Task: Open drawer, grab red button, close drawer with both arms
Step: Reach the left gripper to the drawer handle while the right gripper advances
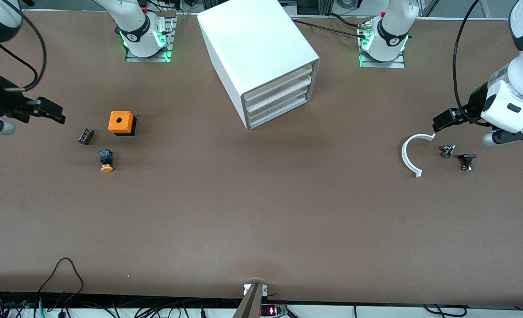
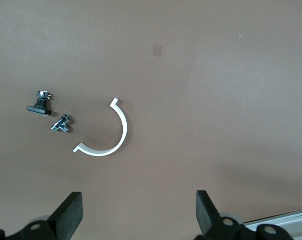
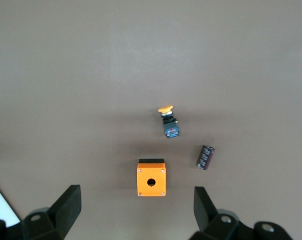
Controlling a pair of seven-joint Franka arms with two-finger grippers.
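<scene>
Drawers shut, both grippers wide open and empty.
We see the cabinet (image 1: pixel 261 62) mid-desk, its drawer (image 1: pixel 279 95) closed, red button unseen. Left gripper (image 1: pixel 442 120) hovers toward the left arm's end from the cabinet, over a white arc (image 1: pixel 409 154); right gripper (image 1: pixel 49 112) toward the right arm's end, beside the orange cube (image 1: pixel 121 122).

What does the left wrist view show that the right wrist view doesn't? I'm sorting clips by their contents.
Only the left wrist view shows a white curved strip, a small metal fitting and a small black part beside it, under the open left gripper. Only the right wrist view shows an orange box with a hole, a yellow-capped button and a dark cylinder, under the open right gripper. Both share the brown table.
</scene>
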